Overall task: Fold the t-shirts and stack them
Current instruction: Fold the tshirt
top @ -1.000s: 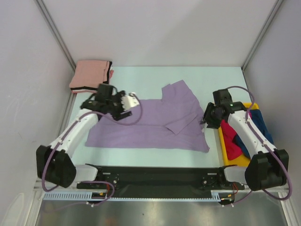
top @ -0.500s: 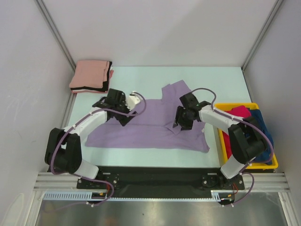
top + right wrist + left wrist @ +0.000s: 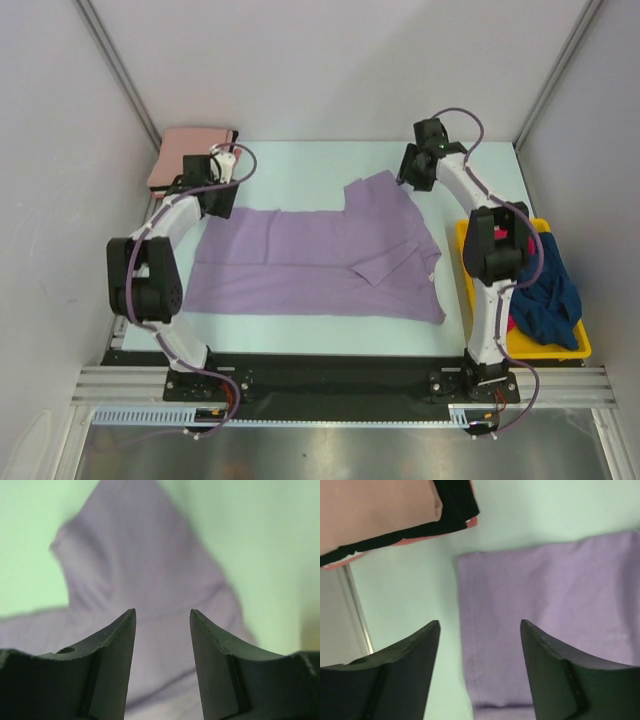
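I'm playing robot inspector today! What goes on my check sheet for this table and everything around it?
Surface: pale green table, flat, no spills seen.
Job's things: lavender t-shirt spread out, its near side folded inward; folded salmon pink shirt on a black shirt in the far left corner; dark blue shirt in the bin.
Clutter: yellow bin at the right edge.
Grippers: left gripper, fingers apart over the lavender t-shirt's far left corner; right gripper open over its far right corner; both hold nothing.
Cables: purple cables loop along both arms, not snagged on cloth.
Surroundings: plain white walls.
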`<state>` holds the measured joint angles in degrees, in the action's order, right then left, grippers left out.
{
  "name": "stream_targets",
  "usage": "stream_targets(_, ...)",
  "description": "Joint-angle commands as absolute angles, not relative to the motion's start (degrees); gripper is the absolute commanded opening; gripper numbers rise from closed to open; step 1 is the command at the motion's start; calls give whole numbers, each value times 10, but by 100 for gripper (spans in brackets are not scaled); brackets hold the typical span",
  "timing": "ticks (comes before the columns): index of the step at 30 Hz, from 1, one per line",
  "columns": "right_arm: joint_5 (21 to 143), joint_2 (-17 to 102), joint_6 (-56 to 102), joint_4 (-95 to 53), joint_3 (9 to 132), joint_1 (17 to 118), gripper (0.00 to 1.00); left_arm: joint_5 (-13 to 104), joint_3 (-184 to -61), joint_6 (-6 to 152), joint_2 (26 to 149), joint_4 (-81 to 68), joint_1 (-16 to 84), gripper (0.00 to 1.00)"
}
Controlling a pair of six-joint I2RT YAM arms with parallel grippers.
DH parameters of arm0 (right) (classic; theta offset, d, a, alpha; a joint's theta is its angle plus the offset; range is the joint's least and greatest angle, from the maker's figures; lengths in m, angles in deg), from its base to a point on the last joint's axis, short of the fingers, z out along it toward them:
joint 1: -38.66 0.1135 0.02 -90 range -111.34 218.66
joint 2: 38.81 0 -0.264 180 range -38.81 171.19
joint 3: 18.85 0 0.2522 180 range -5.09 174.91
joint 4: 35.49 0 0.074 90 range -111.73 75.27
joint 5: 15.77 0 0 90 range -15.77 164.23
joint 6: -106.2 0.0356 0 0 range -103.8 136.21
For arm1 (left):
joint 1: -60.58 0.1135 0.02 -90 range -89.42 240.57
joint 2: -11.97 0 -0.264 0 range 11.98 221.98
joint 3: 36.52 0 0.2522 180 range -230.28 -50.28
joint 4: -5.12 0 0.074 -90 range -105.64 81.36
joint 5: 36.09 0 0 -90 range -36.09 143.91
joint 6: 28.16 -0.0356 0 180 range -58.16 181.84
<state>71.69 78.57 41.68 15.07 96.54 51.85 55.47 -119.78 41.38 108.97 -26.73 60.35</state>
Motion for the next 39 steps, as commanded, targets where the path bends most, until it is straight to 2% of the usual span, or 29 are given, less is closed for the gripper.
stream_targets(1,678,887,367,214,1090,497,53,575,-1265,479,1149,-274,635,68)
stream_targets(7,672,1051,341,296,1316,492,54,565,-1322,498,1224,-286,670,66)
stream_targets(15,691,1104,333,285,1335,501,52,529,-1395,530,1305,-324,694,68)
stream_targets(18,704,1114,327,293,1331,504,44,508,-1419,532,1328,-340,695,68)
stream_targets(19,709,1115,327,295,1330,506,32,497,-1429,534,1333,-350,695,68)
stream_targets(22,713,1108,334,296,1320,504,16,473,-1452,546,1353,-365,695,68)
stream_targets(27,717,1062,333,272,1276,505,4,424,-1471,564,1377,-375,694,64)
stream_targets(28,717,1058,332,269,1272,503,0,425,-1475,567,1380,-375,694,62)
stream_targets(32,728,1041,333,270,1268,504,0,430,-1485,574,1402,-382,695,51)
stream_targets(35,735,1022,334,271,1265,504,0,410,-1488,578,1406,-380,696,24)
stream_targets(36,735,1014,335,271,1262,503,0,406,-1484,578,1404,-375,696,6)
stream_targets(37,734,995,335,271,1249,503,0,400,-1482,578,1398,-375,695,0)
stream_targets(39,734,969,335,257,1225,504,0,395,-1467,570,1385,-367,695,0)
